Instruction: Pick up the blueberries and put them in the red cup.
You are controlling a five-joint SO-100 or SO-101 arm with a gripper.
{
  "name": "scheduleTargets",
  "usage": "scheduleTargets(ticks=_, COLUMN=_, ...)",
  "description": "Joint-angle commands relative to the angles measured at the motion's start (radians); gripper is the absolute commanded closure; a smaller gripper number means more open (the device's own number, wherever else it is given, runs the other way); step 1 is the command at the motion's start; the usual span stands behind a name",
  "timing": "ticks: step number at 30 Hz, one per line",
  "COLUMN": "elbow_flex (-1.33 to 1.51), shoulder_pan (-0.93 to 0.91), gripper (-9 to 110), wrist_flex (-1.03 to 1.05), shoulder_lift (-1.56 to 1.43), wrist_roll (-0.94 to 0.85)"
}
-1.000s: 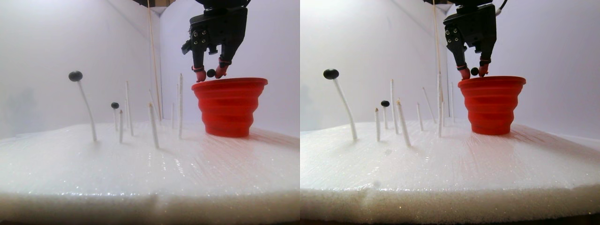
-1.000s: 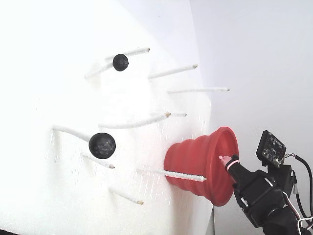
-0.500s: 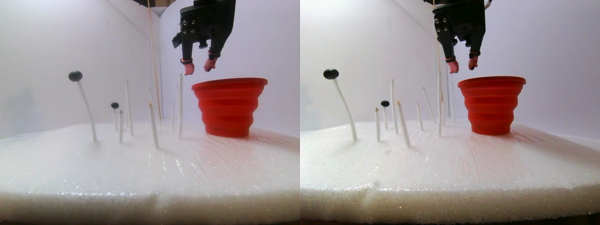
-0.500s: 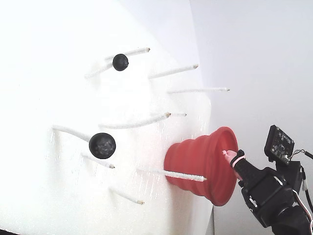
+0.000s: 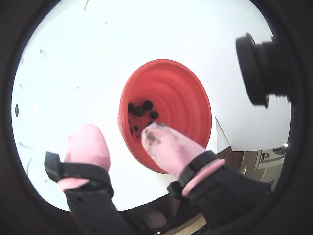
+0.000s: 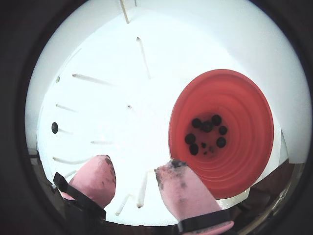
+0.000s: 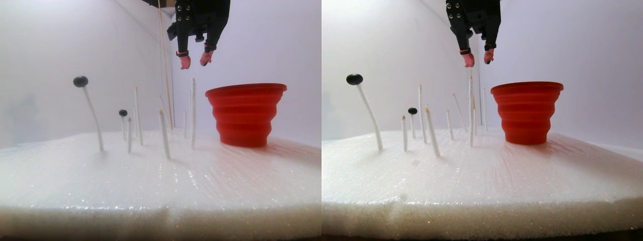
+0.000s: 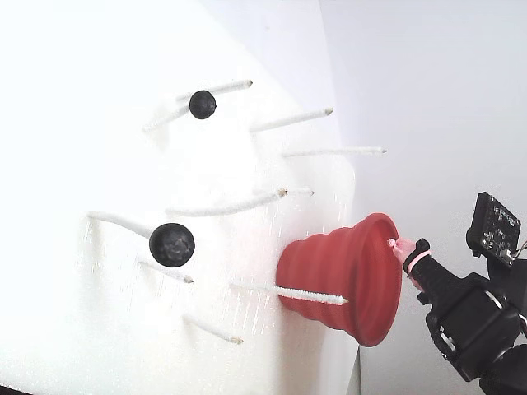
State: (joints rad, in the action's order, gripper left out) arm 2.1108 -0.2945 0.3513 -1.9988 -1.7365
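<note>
The hand (image 7: 194,60) hangs in the air with its two pink-tipped fingers (image 6: 183,193) apart and nothing between them. In the stereo pair view it sits above the white sticks (image 7: 193,113) and up and to the left of the red cup (image 7: 245,114), clear of its rim. In both wrist views the cup shows from above past the fingertips, with several small dark blueberries (image 6: 207,131) lying together at its bottom; their exact number is hard to tell.

Two more blueberries are on sticks: a larger one (image 7: 80,81) tops a bent stick at the left of the stereo pair view, and a smaller one (image 7: 123,113) sits lower, nearer the cup. The fixed view shows both, well apart from the cup.

Cup and sticks stand on a white foam worktop (image 7: 150,175).
</note>
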Motion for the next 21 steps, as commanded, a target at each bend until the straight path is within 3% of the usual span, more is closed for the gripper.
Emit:
scheduleTargets(ticks=1, elbow_flex=-0.011, shoulder_pan=0.021, gripper=86, wrist_flex=0.011, shoulder_lift=-0.117, wrist_roll=-0.003)
scheduleTargets(ticks=21, elbow_flex=0.029, shoulder_pan=0.169, gripper=86, wrist_flex=0.041, shoulder_lift=-0.158, wrist_roll=0.005)
